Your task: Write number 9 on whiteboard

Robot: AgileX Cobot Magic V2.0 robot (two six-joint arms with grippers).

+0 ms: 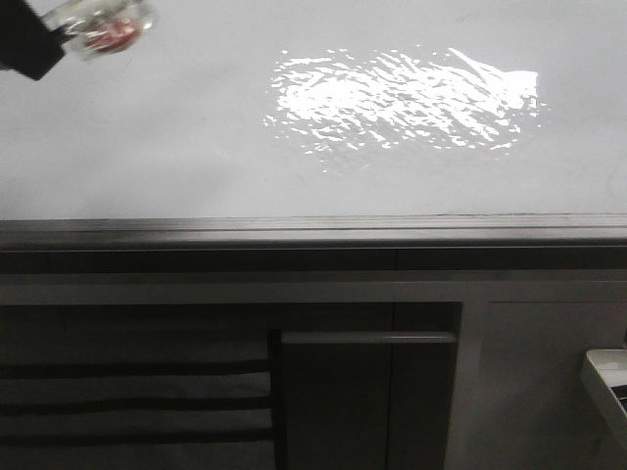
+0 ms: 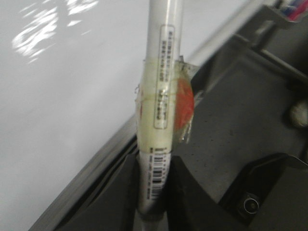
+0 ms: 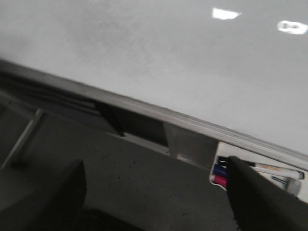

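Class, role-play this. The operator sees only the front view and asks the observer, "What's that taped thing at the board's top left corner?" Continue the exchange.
Observer: It's a white marker, wrapped in tape with a red patch, clamped in the left gripper.
Operator: Is the right gripper busy?
Observer: No. The right gripper is open, with nothing between its fingers.
Operator: Are there any spare markers?
Observer: Yes. A tray beside the whiteboard edge holds pens with blue, pink and black caps.
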